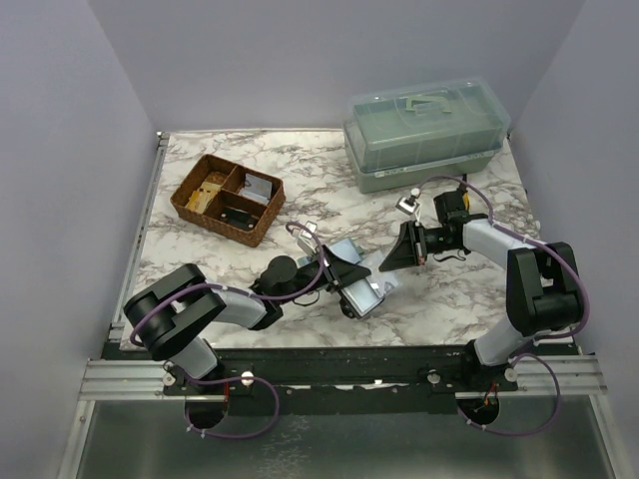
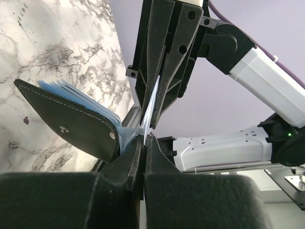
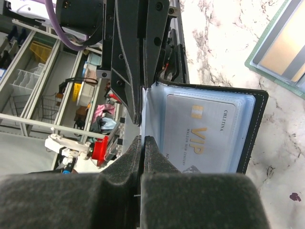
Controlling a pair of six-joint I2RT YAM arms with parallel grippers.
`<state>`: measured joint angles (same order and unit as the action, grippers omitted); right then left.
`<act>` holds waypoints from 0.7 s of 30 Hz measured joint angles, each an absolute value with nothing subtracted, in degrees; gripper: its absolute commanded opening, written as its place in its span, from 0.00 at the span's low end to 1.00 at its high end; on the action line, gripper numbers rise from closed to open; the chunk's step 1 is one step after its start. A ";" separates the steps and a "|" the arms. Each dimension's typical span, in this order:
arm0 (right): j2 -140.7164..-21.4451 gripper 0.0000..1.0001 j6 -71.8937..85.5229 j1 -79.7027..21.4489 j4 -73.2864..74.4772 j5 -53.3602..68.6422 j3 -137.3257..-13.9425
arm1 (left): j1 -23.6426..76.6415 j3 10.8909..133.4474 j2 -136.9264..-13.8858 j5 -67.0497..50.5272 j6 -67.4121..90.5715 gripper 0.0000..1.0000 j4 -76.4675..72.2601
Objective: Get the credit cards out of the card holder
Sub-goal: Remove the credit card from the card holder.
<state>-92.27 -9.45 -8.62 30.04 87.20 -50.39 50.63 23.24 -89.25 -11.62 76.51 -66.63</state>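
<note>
Right end effector [image 3: 143, 139] tight on card [image 3: 146, 114] holder's sleeve

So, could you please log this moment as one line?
left fingers: shut on pale sheet of card holder | right fingers: shut on same sheet | card holder: open | VIP card: in its sleeve

A brown wicker divided tray [image 1: 213, 226] sat at the marble bench's [image 1: 439, 299] back left; a translucent green lidded box [image 1: 427, 135] sat back right.

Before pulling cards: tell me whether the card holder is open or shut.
Open: the card holder is spread, baring a sleeved credit card.
</note>
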 measured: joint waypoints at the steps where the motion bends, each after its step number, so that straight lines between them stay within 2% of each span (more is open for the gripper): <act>1: -92.27 0.00 -9.43 -8.60 30.04 87.35 -50.33 | 50.57 22.87 -89.25 -11.90 76.29 0.00 -67.13; 21: -92.27 0.00 -10.39 -6.00 30.04 87.02 -50.22 | 46.30 17.54 -85.67 -16.47 72.95 0.00 -68.05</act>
<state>-92.27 -10.39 -6.00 30.04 87.02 -50.22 46.30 17.54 -85.67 -16.47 72.95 -68.05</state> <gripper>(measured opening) 0.006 0.018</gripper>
